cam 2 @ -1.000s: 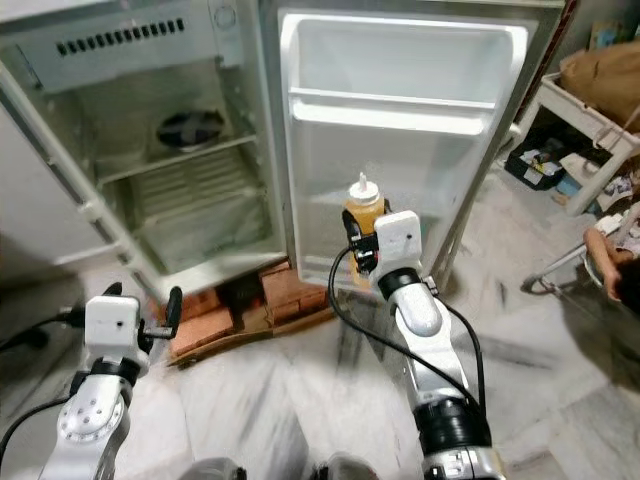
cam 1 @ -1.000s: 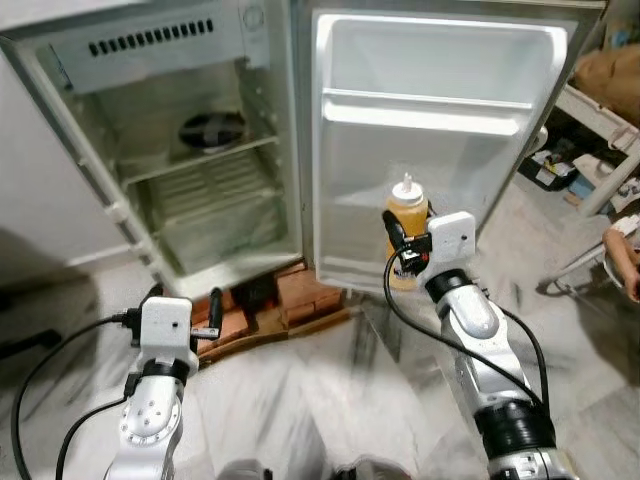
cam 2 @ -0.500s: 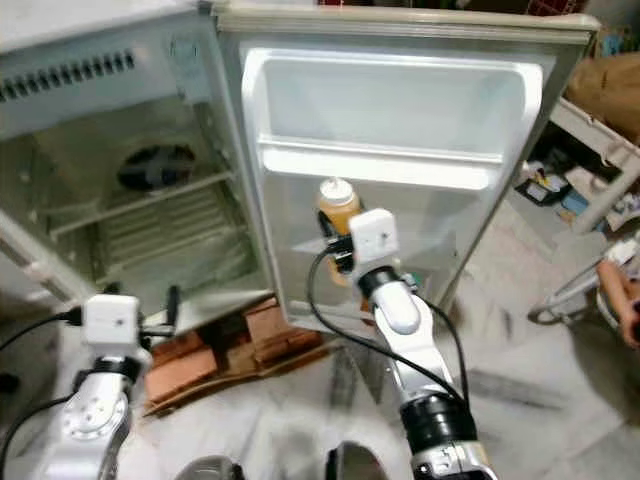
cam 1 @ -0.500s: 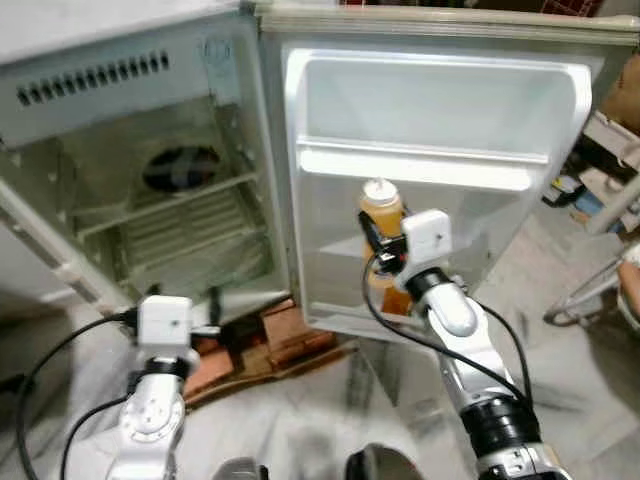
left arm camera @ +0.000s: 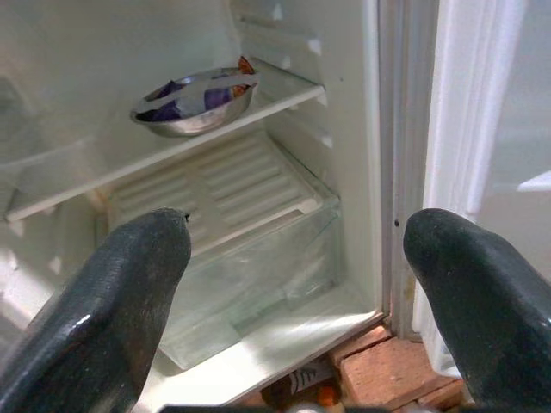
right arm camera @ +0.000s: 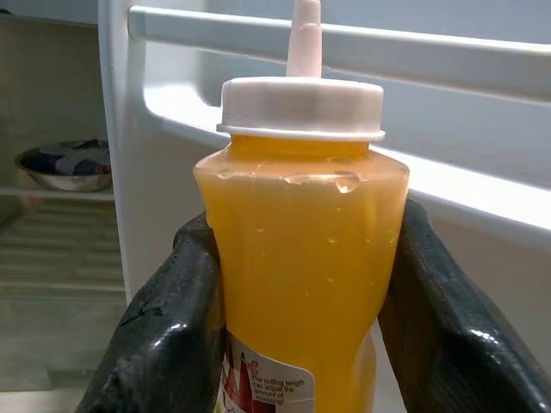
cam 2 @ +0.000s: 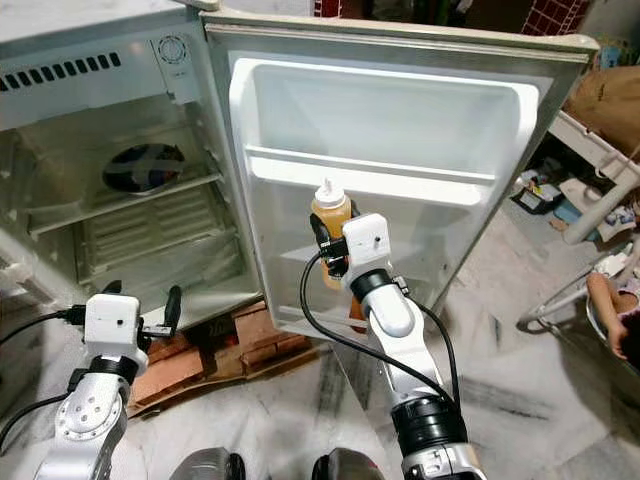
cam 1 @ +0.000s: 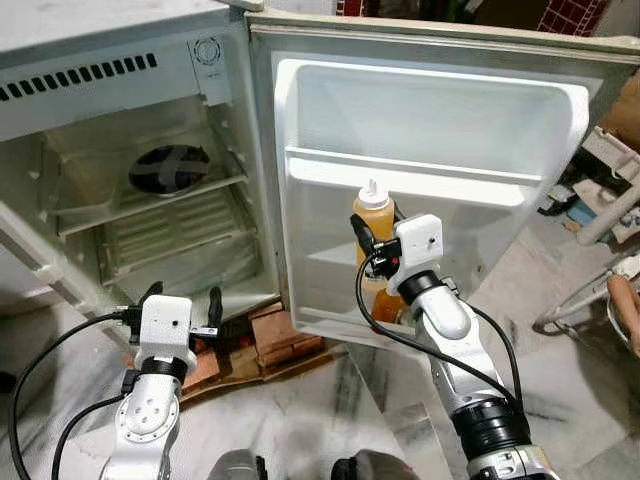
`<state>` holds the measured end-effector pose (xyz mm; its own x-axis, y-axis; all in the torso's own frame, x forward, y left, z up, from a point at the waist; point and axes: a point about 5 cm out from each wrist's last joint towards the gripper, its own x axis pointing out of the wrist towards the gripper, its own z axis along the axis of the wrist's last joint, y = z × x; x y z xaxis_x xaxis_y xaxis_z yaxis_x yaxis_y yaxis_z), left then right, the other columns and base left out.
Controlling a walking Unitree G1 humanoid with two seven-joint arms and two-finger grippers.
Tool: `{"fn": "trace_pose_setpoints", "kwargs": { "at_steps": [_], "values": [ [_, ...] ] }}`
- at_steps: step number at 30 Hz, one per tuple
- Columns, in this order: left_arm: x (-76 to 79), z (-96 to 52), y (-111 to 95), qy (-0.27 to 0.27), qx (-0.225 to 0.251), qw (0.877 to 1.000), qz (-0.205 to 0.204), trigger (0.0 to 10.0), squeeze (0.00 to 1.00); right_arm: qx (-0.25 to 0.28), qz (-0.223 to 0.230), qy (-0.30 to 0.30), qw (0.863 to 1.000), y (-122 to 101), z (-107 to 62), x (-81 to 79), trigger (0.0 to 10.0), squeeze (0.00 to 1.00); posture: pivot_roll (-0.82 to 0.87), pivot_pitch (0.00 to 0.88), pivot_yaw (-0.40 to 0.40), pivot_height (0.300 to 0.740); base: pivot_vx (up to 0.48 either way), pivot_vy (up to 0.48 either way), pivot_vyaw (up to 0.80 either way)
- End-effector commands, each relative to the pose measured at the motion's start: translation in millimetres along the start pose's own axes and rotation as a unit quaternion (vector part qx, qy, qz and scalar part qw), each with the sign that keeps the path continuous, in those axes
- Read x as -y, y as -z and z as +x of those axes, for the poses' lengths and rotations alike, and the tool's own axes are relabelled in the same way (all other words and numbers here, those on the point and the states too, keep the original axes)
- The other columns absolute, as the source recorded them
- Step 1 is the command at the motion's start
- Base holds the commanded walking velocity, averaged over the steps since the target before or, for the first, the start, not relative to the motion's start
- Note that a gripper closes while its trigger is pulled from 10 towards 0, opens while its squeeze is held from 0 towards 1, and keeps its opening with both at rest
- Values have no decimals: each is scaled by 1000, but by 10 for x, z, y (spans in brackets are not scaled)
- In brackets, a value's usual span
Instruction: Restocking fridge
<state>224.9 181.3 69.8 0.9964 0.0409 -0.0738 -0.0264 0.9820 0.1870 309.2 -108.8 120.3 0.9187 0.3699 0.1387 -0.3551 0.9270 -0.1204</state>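
the left gripper is hovering low in front of the open fridge, its two black fingers standing wide apart with nothing between them. just past it, a stack of red bricks is propping up the fridge base, partly hidden behind the gripper's white housing.

the right gripper is clamping a squeeze bottle of orange-yellow sauce, one finger pressing each side of the bottle's body. the bottle is standing upright with a white cap and nozzle; the nozzle's tip is cut off in the right wrist view, and the label is partly readable there. the gripper is holding it up against the inside of the open fridge door, below the door's white shelf rail; the bottle's base is hidden behind the wrist.

deeper inside, a metal bowl is sitting on the upper shelf, its contents hard to make out. at the far right edge, part of a person's arm is showing, cut off.
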Motion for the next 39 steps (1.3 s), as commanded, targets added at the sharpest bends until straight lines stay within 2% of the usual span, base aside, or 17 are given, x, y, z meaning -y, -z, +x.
{"fn": "trace_pose_setpoints", "kwargs": {
  "at_steps": [1, 9, 17, 21, 28, 39],
  "values": [
    [4, -11, 24, 1, -7, 1000, 3, 10000, 0, 1, -3, 0, 1000, -6, -6, 27, 10000, 0, 32, 107, -8, 740, 0, -394, 0],
    [-14, -20, 13, -7, -2, 1000, -3, 10000, 0, 2, -3, -7, 1000, -8, 1, 9, 10000, 0, 35, 107, -10, 740, 0, -199, 0],
    [-123, -93, 78, -50, -10, 999, -4, 10000, 0, 0, -15, -16, 1000, 7, -25, 50, 10000, 0, 29, 97, -11, 740, 0, 0, 0],
    [-113, -105, 87, -51, -13, 999, -7, 10000, 0, -3, -19, -18, 1000, 22, -42, 66, 10000, 0, 27, 93, -12, 740, 0, 0, 0],
    [-117, -52, 72, -48, -12, 999, -3, 10000, 0, 4, -22, -31, 999, 0, -41, 58, 10000, 0, 18, 97, -6, 740, 0, 0, 536],
    [-104, -53, 56, -42, -8, 999, -2, 10000, 0, 4, -8, -50, 999, 18, -56, -12, 10000, 0, 19, 109, -12, 740, 0, 0, 0]
  ]
}}
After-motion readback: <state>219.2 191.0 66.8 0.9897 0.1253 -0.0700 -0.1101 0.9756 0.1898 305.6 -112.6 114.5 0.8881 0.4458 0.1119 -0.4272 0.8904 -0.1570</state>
